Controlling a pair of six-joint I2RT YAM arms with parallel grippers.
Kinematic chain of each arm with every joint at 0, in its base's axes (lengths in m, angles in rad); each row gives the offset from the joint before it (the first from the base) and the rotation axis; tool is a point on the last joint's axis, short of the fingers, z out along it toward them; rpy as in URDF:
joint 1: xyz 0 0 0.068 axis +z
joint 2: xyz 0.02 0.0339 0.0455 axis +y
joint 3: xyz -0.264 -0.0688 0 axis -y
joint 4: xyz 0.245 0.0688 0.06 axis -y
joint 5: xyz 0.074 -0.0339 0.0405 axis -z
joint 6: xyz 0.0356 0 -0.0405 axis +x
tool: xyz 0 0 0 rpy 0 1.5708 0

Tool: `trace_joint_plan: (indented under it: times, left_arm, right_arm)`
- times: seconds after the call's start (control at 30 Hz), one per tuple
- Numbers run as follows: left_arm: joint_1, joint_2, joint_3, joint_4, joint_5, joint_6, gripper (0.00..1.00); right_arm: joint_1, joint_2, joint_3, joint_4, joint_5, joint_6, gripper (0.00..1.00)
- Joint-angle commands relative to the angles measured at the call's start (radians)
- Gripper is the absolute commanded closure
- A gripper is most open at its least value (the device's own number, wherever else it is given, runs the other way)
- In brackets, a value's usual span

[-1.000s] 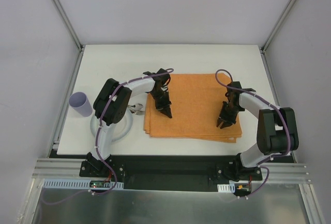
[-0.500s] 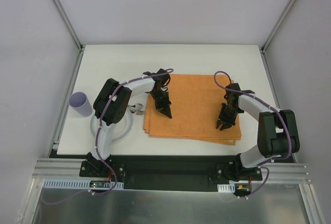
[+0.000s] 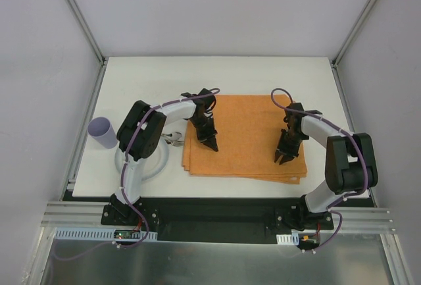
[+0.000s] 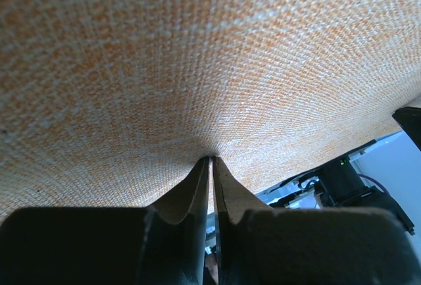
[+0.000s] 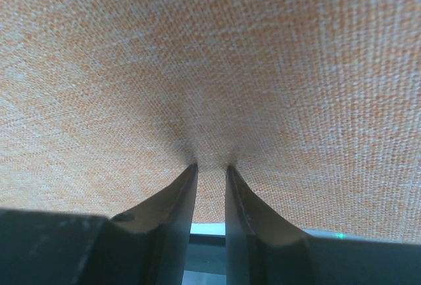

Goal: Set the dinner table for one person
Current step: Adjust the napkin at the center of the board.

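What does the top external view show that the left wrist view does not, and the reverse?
Only the top view: the purple cup, the white plate, the metal cutlery, the right gripper and the white table. Only the left wrist view: the cloth's weave puckering where the nearly closed fingertips pinch it. Both: the orange placemat and the left gripper.

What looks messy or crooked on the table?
The orange folded cloth placemat sits slightly crooked on the white tabletop. Its layers do not line up: stepped edges show along its left and near sides. It puckers where the left gripper and right gripper pinch it.
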Motion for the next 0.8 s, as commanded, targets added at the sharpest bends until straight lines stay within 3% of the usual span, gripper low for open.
trace_joint_plan:
  times: [0.0, 0.23, 0.53, 0.63, 0.7, 0.73, 0.77]
  left_arm:
    - [-0.026, -0.019, -0.02, -0.055, -0.053, -0.008, 0.93]
    - [-0.024, -0.029, 0.025, -0.057, -0.073, 0.008, 0.93]
    - [-0.009, -0.045, 0.333, -0.12, -0.086, 0.012, 0.85]
    - [0.014, -0.049, 0.448, -0.126, -0.081, 0.012, 0.81]
    - [0.043, -0.057, 0.512, -0.127, -0.081, 0.014, 0.75]
    - [0.057, -0.066, 0.526, -0.127, -0.078, 0.014, 0.62]
    - [0.072, -0.071, 0.545, -0.129, -0.072, 0.014, 0.56]
  right_arm:
    - [0.006, 0.012, 0.044, -0.001, 0.022, 0.005, 0.73]
    - [0.006, -0.02, 0.074, -0.026, 0.01, 0.008, 0.73]
    - [0.008, -0.08, 0.293, -0.118, -0.057, 0.011, 0.68]
    - [0.009, -0.061, 0.399, -0.137, -0.116, 0.005, 0.46]
    - [0.022, -0.01, 0.503, -0.208, -0.117, -0.013, 0.01]
    - [0.029, 0.004, 0.537, -0.231, -0.087, -0.03, 0.0]
    - [0.049, 0.013, 0.559, -0.249, -0.059, -0.054, 0.0]
